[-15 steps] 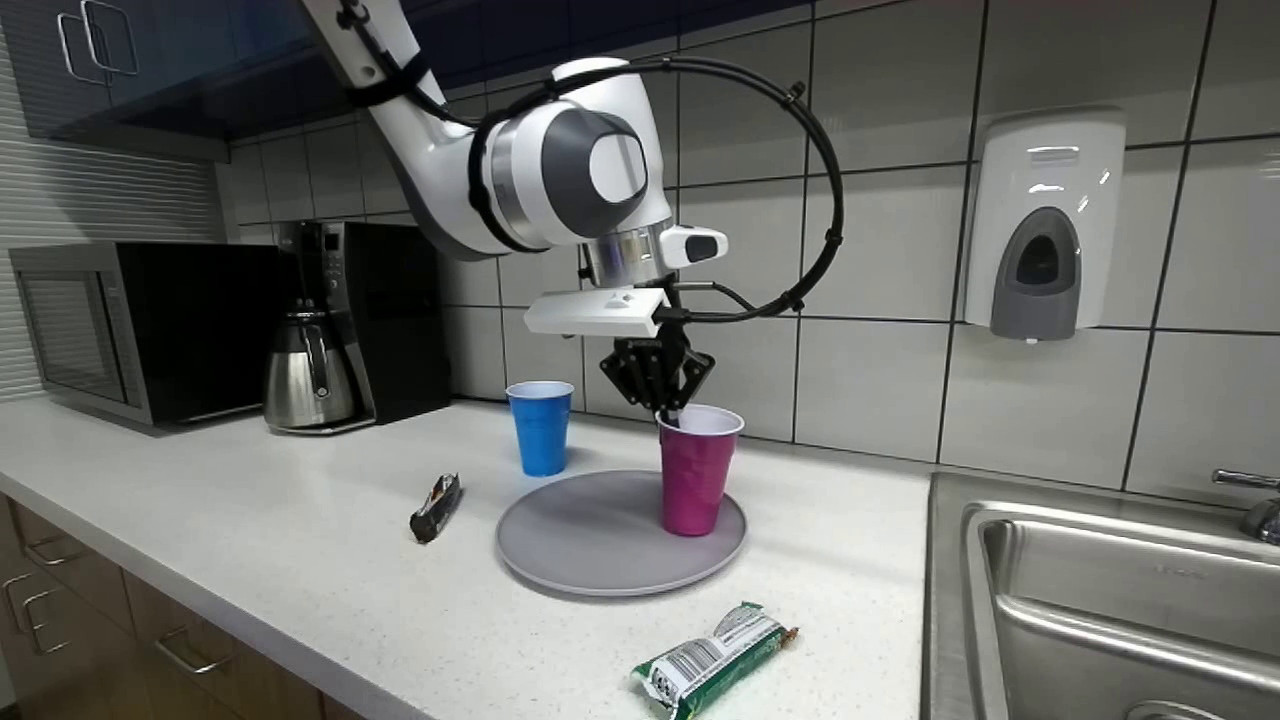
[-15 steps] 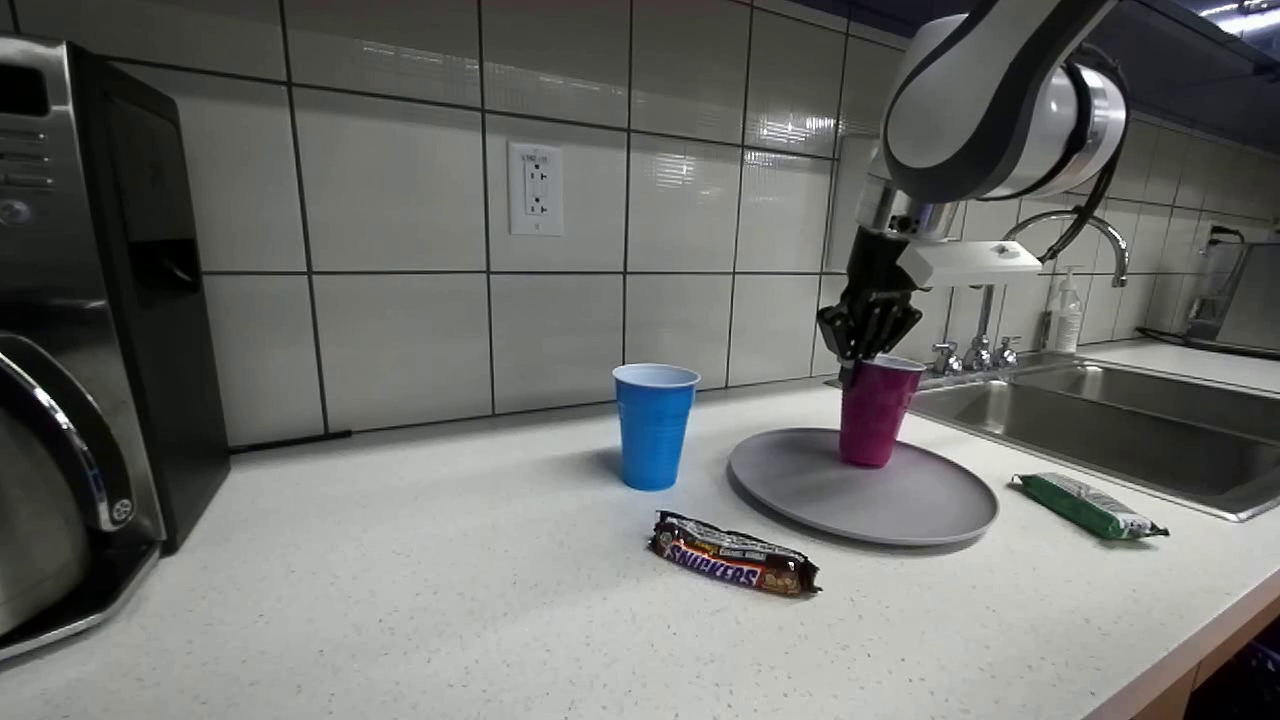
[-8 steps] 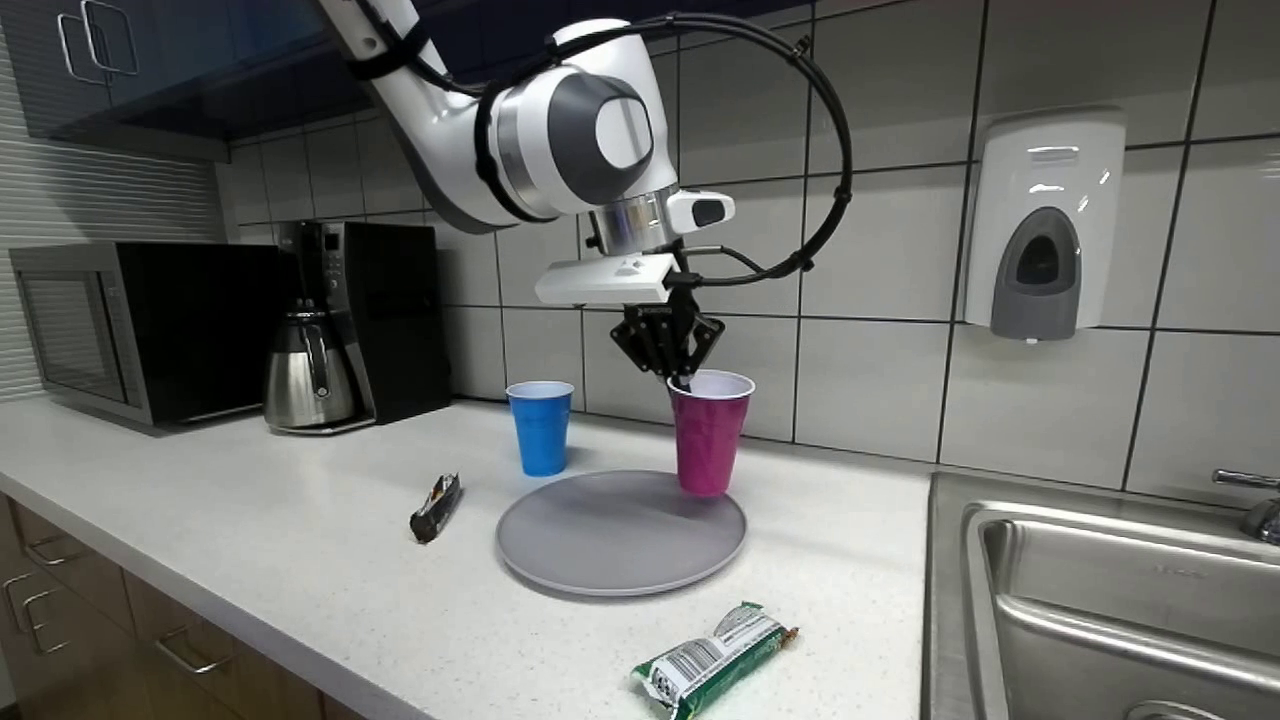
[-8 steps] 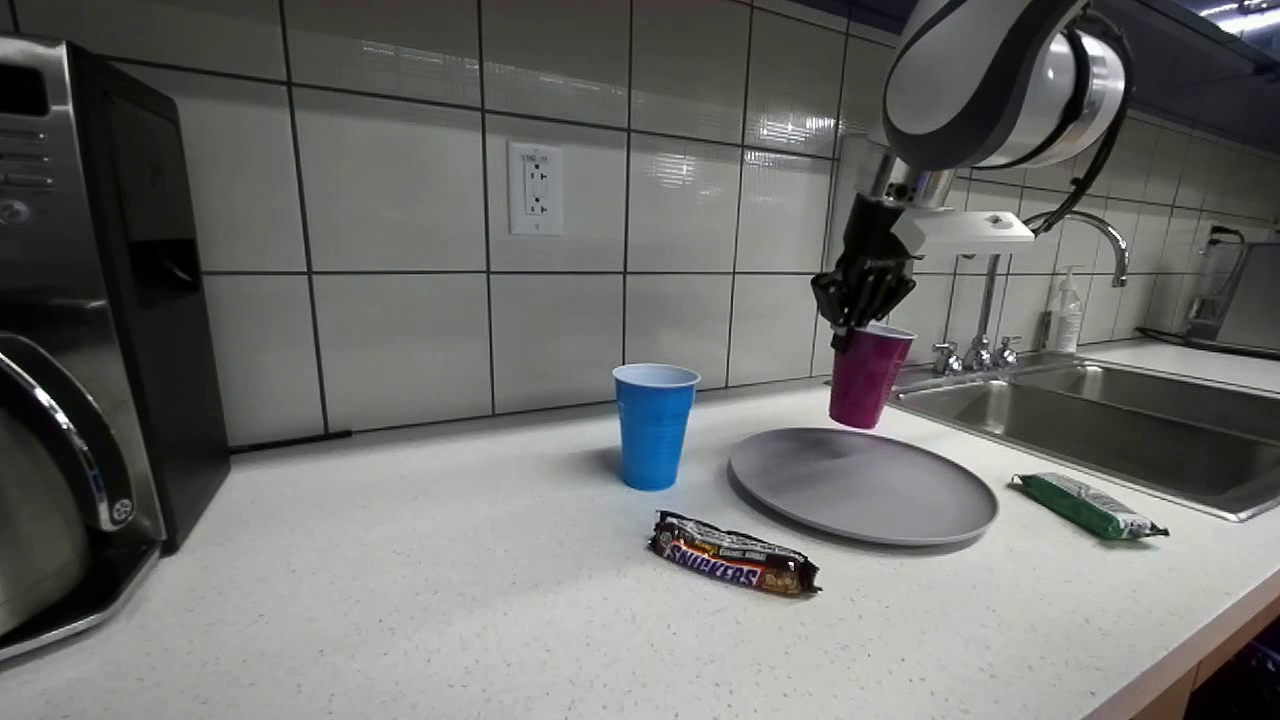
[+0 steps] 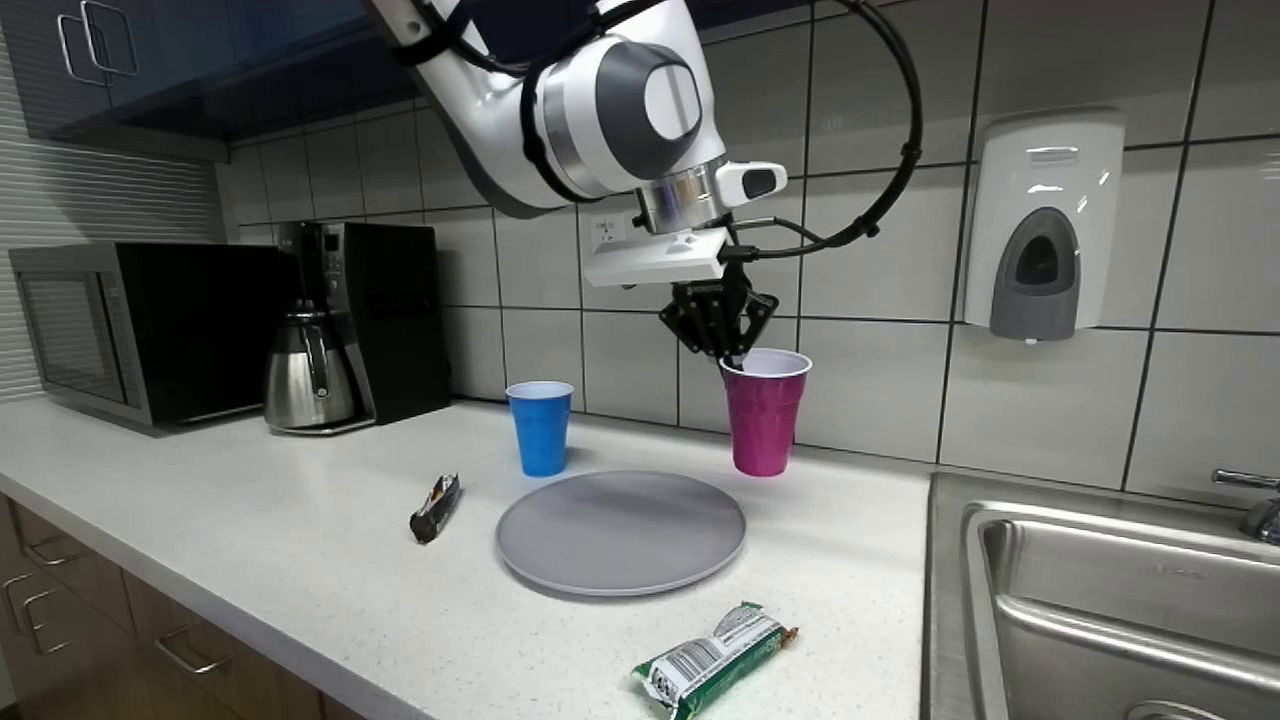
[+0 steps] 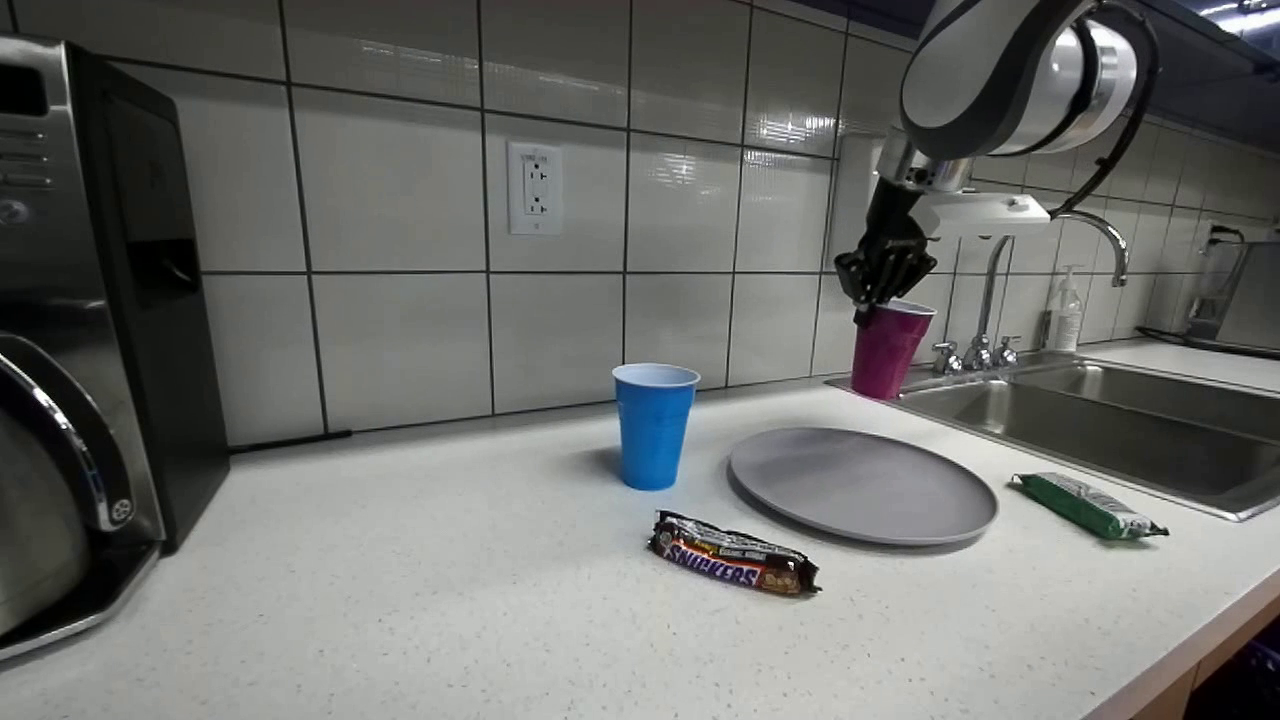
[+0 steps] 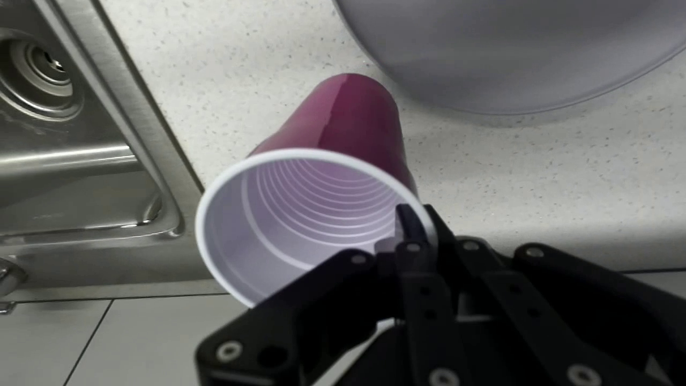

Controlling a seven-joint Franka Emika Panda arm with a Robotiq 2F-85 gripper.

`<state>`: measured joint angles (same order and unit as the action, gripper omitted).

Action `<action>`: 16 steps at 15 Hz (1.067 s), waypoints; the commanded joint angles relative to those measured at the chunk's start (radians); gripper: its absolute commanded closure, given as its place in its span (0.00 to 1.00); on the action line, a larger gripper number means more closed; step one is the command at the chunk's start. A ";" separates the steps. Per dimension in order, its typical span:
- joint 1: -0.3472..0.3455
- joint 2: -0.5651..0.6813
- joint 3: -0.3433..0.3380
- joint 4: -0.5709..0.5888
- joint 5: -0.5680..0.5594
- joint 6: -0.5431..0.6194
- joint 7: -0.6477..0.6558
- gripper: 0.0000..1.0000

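My gripper point(image 5: 735, 360) is shut on the rim of a magenta cup point(image 5: 766, 425) with a white inside. In the wrist view, one finger is inside the cup point(image 7: 348, 123) and the other outside its wall, with the rim between the fingertips point(image 7: 410, 217). The cup hangs upright, slightly tilted, above the counter behind the grey plate's sink-side edge. It also shows below the gripper point(image 6: 862, 312) in an exterior view point(image 6: 886, 355). The grey plate point(image 5: 620, 535) holds nothing. A blue cup point(image 5: 541, 430) stands upright on the counter beside the plate.
A Snickers bar point(image 6: 735, 555) and a green-wrapped bar point(image 5: 715, 660) lie near the plate. A steel sink point(image 5: 950, 600) with a faucet point(image 6: 1120, 262) is beyond the cup. A soap dispenser point(image 5: 1048, 230) hangs on the tiled wall. A coffee maker point(image 5: 390, 320) and microwave point(image 5: 190, 330) stand opposite.
My gripper has lifted the magenta cup up off the grey plate and carried it toward the back wall and the sink. The other objects have not moved.
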<state>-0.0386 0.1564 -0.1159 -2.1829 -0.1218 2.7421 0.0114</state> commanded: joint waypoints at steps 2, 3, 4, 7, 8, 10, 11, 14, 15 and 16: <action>-0.024 0.062 -0.015 0.079 -0.017 -0.015 -0.004 0.99; -0.026 0.077 -0.018 0.094 -0.016 -0.016 -0.004 0.99; -0.028 0.091 -0.021 0.106 -0.016 -0.016 -0.003 0.99; -0.035 0.133 -0.026 0.148 -0.005 -0.022 -0.007 0.99; -0.037 0.145 -0.027 0.159 -0.005 -0.023 -0.006 0.99; -0.040 0.170 -0.027 0.183 -0.001 -0.027 -0.009 0.99; -0.041 0.182 -0.028 0.194 0.000 -0.029 -0.010 0.99; -0.042 0.211 -0.027 0.219 0.003 -0.033 -0.011 0.99; -0.042 0.219 -0.027 0.227 0.004 -0.035 -0.011 0.99; -0.042 0.227 -0.027 0.233 0.003 -0.036 -0.012 0.99</action>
<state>-0.0689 0.3518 -0.1491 -2.0029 -0.1208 2.7409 0.0114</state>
